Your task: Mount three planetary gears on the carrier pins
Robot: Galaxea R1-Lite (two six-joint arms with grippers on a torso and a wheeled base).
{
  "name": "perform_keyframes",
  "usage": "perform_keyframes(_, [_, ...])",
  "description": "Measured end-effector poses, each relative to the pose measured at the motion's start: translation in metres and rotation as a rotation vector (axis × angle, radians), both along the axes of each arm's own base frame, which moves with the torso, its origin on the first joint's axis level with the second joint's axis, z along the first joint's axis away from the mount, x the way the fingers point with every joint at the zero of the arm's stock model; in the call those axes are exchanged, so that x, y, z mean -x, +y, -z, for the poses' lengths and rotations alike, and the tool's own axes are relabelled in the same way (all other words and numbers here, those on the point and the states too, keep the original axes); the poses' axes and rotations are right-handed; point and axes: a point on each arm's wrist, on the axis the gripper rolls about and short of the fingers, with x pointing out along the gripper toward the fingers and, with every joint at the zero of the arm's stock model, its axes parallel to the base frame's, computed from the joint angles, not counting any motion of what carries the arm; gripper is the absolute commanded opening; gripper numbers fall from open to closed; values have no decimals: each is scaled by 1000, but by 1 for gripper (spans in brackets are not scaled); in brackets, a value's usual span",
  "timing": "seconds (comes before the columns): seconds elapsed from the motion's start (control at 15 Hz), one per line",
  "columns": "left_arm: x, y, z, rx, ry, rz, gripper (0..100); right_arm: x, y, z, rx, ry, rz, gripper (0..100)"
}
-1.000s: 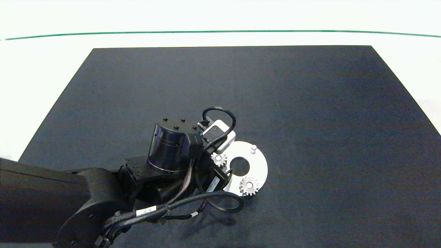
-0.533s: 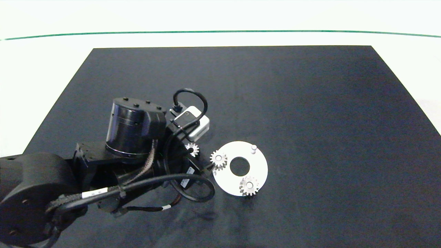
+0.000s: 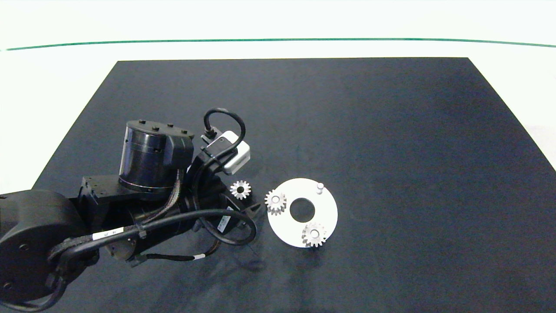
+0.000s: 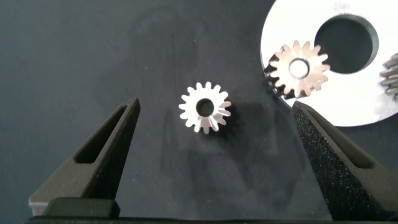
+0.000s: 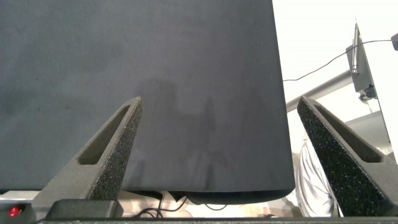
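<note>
On the dark mat (image 3: 347,130) covering the desk, my left end effector (image 4: 214,162) hangs low over a loose planetary gear (image 4: 204,108), fingers spread wide apart, nothing gripped. That gear lies flat on the mat between my two fingers (image 4: 99,155), touching neither; in the head view it sits at (image 3: 240,189), just beside the white disc (image 3: 323,213) but clear of its rim.

Second gear (image 3: 275,201) is seated on a pin at the disc edge nearest my left arm; its teeth overhang the rim. Wrist view confirms: (image 4: 297,68), white pin end showing in its bore. Third gear (image 3: 313,234) is on the pin at the disc's near edge. Remaining carrier pin (image 3: 319,187) stands upright and bare at the far side of the disc, beyond the centre hole (image 3: 302,209).

My right end effector (image 5: 217,168) is out of the head view, hovering over an empty stretch of mat near its edge, fingers wide apart, holding nothing.
</note>
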Motion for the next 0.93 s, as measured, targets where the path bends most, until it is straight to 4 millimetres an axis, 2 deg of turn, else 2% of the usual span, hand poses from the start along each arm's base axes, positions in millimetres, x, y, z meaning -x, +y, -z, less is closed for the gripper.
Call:
perform_keyframes(0.53, [-19, -1, 24, -11, -2, -25, 100, 3, -1, -3, -2, -9, -1, 100])
perform_keyframes(0.93, [-26, 6, 30, -22, 15, -33, 98, 4, -1, -4, -3, -9, -1, 100])
